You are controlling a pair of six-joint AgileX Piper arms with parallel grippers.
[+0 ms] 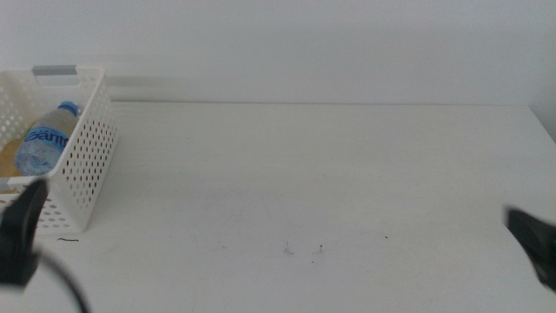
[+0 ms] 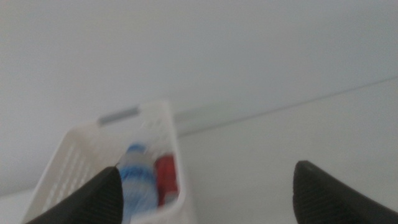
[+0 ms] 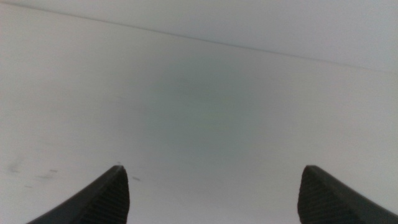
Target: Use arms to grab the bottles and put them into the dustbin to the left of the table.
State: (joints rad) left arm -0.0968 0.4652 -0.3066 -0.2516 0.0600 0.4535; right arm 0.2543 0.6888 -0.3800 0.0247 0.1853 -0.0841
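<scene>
Left gripper (image 2: 202, 193) moving at the desk's left edge with jaws spread wide and holding nothing, looking down at the basket (image 2: 166, 134); showing in the middle view only as a dark blurred shape (image 1: 19, 230) just in front of the basket (image 1: 91, 156). Right gripper (image 3: 211, 196) moving over bare desk (image 3: 199, 106) on the right side, jaws likewise wide apart and empty, appearing in the middle view as a dark wedge (image 1: 532, 239) at the right edge.

Sitting at the far left of the desk (image 1: 304, 174), white perforated basket with a grey strip (image 1: 54, 71) on its rim. Lying inside it, water bottle (image 1: 45, 139) with blue cap and blue label, tilted against the wall; beside it in the left wrist view (image 2: 138, 180), touching or nearly touching, red can (image 2: 166, 180). Peeking out at the basket's left in the middle view, something yellow (image 1: 9, 156), too cut off to identify. Scattered over the desk, only a few small dark specks (image 1: 304, 249).
</scene>
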